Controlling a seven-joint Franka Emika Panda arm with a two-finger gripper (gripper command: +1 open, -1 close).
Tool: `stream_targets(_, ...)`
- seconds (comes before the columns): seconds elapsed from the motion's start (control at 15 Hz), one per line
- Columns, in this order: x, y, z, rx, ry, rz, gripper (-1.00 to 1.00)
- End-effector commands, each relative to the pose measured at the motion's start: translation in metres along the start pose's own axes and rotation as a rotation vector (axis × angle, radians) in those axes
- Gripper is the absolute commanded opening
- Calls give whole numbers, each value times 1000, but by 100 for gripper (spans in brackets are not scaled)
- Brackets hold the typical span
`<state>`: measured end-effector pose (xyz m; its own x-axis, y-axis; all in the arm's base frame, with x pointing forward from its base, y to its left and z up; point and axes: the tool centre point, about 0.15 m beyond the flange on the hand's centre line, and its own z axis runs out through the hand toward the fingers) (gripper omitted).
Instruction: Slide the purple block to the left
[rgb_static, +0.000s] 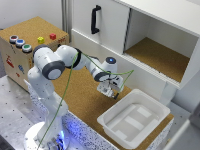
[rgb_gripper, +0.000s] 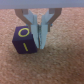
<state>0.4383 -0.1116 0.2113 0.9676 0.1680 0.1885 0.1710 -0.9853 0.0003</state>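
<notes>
Wrist view: gripper (rgb_gripper: 39, 33) down at cork surface (rgb_gripper: 65, 65), fingers narrow, holding nothing; purple block (rgb_gripper: 23, 41) touching one finger, at gripper's 9 o'clock. Contact made; slide leftward apparently just starting, travel remaining.

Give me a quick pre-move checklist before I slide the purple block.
1. Purple block in sight: ok in the wrist view; visible by the fingertips in the exterior view.
2. Claw low at the block: ok.
3. Finger beside the block's face: ok.
4. Finger actually touching the block: cannot tell.
5. Claw empty: ok, nothing between the fingers.
6. White tub apart from the claw: ok.
</notes>
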Motion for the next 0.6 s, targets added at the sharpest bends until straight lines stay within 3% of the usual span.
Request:
stream_targets(0.0,11,-41,9,74,25,-59,-100)
stream_targets(0.53,0,-111,2,169,-49,-151,-100)
